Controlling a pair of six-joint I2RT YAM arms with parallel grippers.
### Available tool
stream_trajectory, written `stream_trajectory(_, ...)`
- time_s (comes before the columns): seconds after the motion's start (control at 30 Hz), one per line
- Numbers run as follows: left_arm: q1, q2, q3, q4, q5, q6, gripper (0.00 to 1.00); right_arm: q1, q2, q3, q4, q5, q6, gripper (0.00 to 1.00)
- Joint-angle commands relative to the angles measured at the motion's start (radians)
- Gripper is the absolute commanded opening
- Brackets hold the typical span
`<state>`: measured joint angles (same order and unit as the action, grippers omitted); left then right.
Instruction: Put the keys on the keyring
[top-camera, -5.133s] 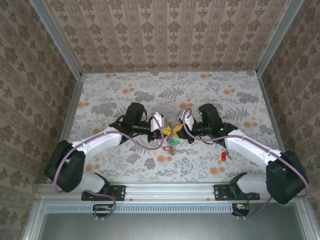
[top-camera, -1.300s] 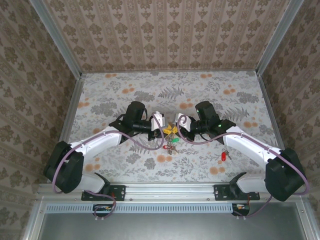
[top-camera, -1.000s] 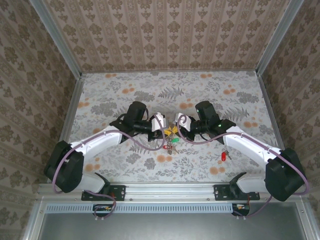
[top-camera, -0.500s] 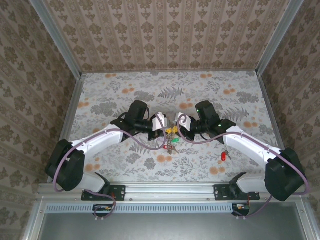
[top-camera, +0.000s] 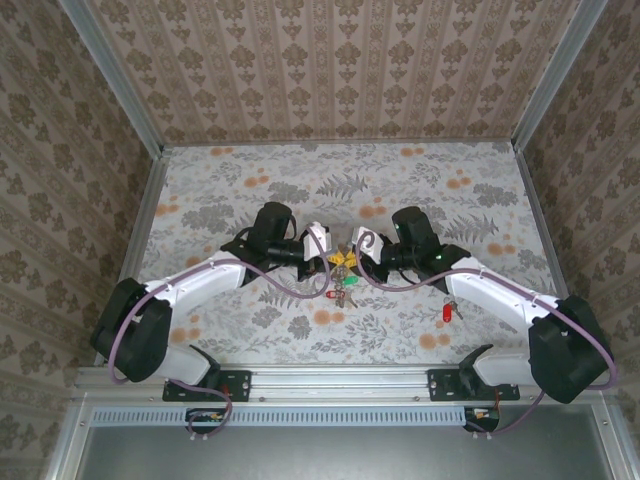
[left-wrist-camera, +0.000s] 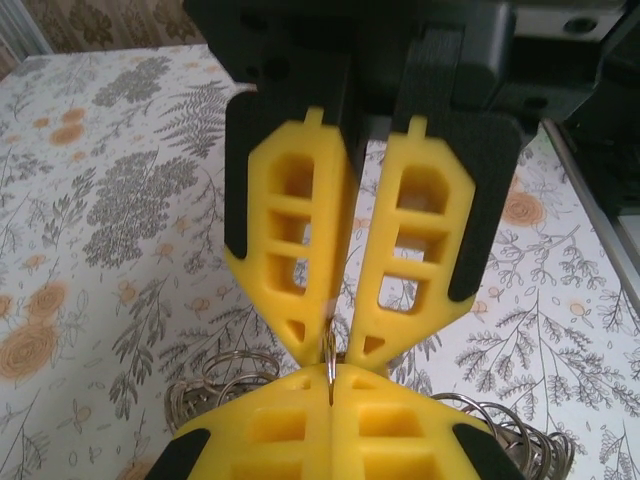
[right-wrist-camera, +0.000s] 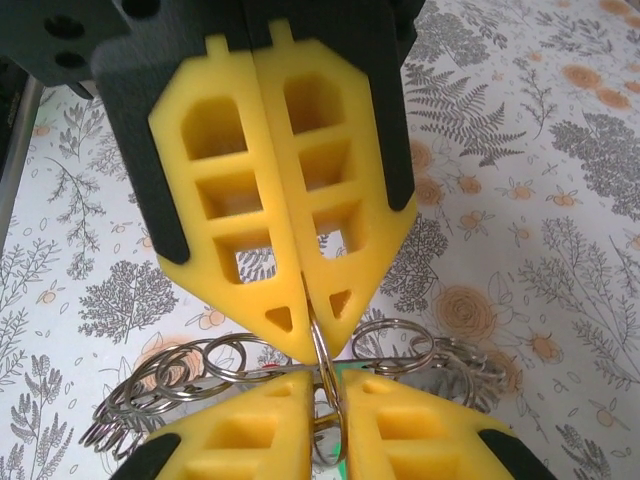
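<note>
Floral-print tabletop (top-camera: 450, 200): yellow-fingered left end effector (left-wrist-camera: 333, 352) just pinched shut on thin silvery coiled keyring (right-wrist-camera: 410, 350); yellow-fingered right end effector (right-wrist-camera: 318, 340) still partly open around it. I judge ring handover underway.

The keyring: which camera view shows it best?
Right wrist: the keyring appears large and sharp, its coiled loops spread across the lower frame. Left wrist shows some coils low down; top external shows it tiny.
</note>
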<state>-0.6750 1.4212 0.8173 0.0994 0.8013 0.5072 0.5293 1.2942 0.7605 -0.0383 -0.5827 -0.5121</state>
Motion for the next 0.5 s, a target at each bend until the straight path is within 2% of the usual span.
stream_trajectory(0.0, 0.007, -0.014, -0.009, 0.087, 0.075, -0.030, 0.00, -0.002, 0.023, -0.025, 0.028, 0.014, 0.023, 0.15)
stream_trajectory(0.1, 0.009, -0.016, -0.017, 0.100, 0.080, -0.039, 0.00, -0.003, 0.029, -0.032, 0.029, 0.024, 0.026, 0.09)
stream_trajectory(0.2, 0.012, -0.017, -0.026, 0.117, 0.079, -0.050, 0.00, -0.005, 0.034, -0.036, 0.018, 0.038, 0.021, 0.08)
stream_trajectory(0.47, 0.024, -0.018, -0.069, 0.240, 0.076, -0.116, 0.00, -0.008, 0.058, 0.004, -0.073, 0.065, 0.004, 0.19)
